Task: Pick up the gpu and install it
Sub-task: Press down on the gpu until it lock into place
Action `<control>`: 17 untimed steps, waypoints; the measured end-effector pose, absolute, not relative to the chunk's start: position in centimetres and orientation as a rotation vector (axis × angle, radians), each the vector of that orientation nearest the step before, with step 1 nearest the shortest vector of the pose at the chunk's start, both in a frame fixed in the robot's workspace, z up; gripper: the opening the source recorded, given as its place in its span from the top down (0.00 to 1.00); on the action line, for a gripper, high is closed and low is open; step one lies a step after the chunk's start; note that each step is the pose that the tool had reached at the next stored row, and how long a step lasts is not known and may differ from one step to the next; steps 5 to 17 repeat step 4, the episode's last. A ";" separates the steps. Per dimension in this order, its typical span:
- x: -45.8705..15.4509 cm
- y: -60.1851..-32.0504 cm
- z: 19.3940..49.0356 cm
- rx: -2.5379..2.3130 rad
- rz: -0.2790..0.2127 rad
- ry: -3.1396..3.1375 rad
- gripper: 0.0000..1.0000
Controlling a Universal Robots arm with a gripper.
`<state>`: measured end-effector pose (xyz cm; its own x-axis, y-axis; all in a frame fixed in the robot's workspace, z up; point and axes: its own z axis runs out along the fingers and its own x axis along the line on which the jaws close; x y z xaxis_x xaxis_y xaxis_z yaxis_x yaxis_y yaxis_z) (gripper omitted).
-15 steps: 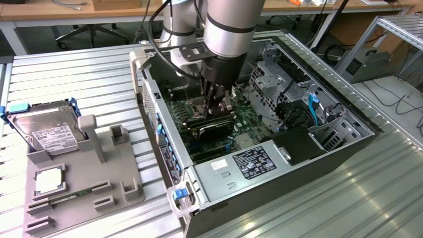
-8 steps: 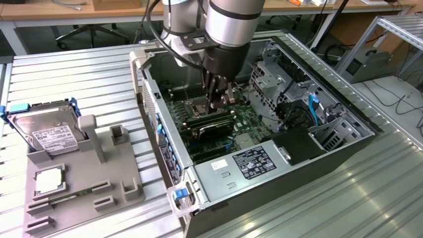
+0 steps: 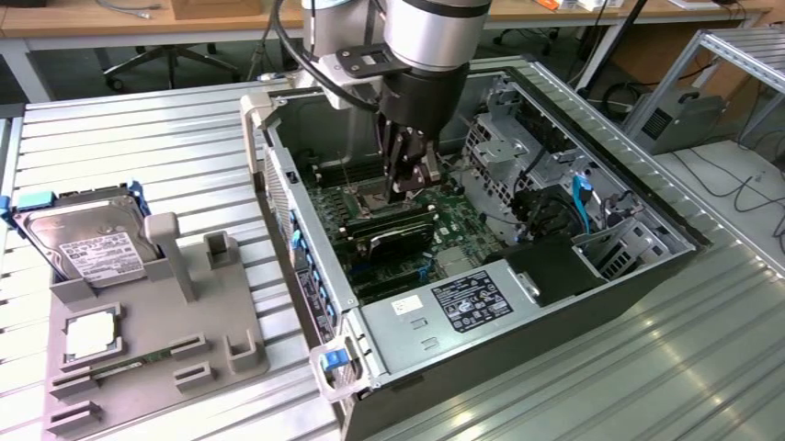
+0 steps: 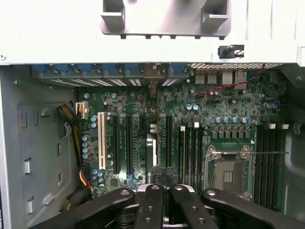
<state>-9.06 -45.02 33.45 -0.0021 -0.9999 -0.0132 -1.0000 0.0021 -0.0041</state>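
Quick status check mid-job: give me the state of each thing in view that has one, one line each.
gripper: shut, down inside the case over the motherboard.
gpu: standing on edge on the motherboard below the gripper; whether fully seated cannot be told.
computer case: lying on its side, side panel off, interior exposed.
CPU socket: empty, retention frame in place.
hard drive: upright in the grey holder, outside the case.

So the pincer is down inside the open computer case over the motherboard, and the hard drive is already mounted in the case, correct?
Not quite: the exterior view shows the hard drive standing in the grey holder outside the computer case. The pincer is inside, over the motherboard.
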 end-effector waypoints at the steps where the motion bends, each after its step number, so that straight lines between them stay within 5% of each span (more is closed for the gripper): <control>1: -9.1 -45.0 33.5 -2.210 0.010 2.215 0.89; 17: -9.1 -45.0 33.5 -2.210 0.010 2.215 0.89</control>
